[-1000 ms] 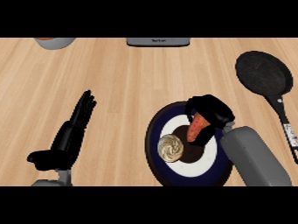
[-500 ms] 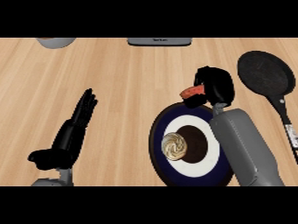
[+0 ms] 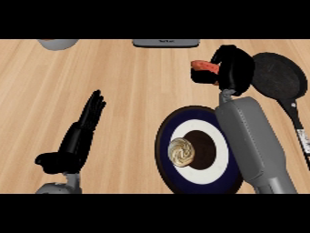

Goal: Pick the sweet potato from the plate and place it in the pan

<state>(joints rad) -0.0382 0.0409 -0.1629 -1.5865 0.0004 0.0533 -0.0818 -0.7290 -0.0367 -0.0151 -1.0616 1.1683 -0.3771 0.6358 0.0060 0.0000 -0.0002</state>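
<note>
Right robot hand (image 3: 230, 69), fingers curled round the orange sweet potato (image 3: 203, 66), hangs over the light wooden bench (image 3: 130, 82) beside the black frying pan (image 3: 278, 75), clear of the navy-rimmed round plate (image 3: 162, 150).

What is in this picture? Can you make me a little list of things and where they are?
sweet potato: held beside the pan, off the plate
right hand: curled round the sweet potato
left hand: open, resting at the left
pan: black, right of the held sweet potato
plate: blue-rimmed, holds a swirly round thing
</note>
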